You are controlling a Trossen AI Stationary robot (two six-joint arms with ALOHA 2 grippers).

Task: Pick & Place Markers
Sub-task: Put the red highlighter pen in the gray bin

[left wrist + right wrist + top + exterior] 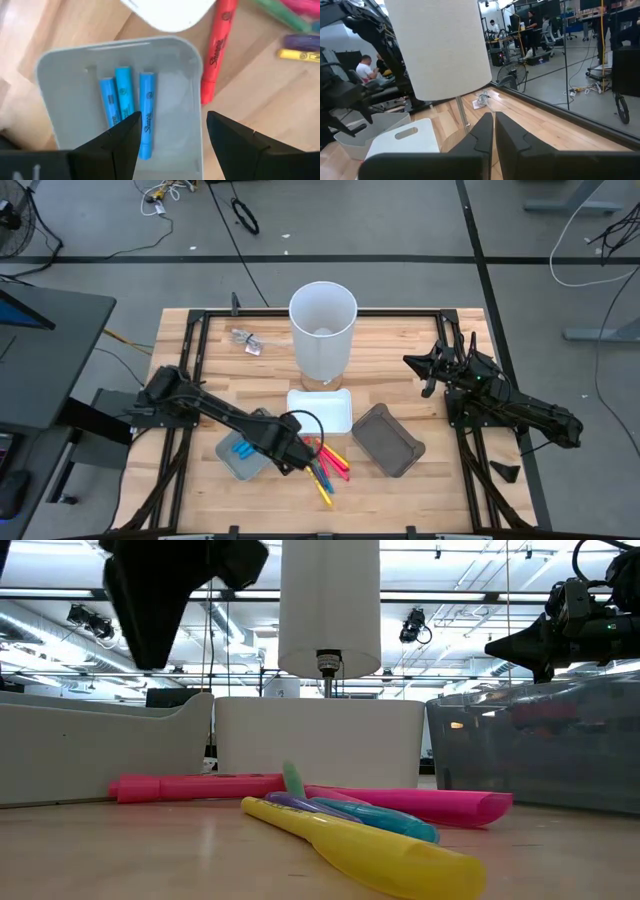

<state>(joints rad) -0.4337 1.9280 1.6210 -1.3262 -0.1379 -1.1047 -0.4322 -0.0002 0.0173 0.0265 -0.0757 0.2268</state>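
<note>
Left gripper (292, 457) poised over the near-left grey tray (232, 462), fingers (120, 145) spread wide with nothing between them; three blue markers (125, 107) lie side by side inside that tray. Just right of it, loose markers (328, 463) in pink, yellow, green and purple lie on the wooden table (420, 490), one orange-red marker (216, 47) beside the tray wall. Centre: white tray (322, 410) and white lamp (322, 330). Further right, dark tray (388, 440). Right gripper (425, 362) at the far right, raised, fingers closed together and empty
</note>
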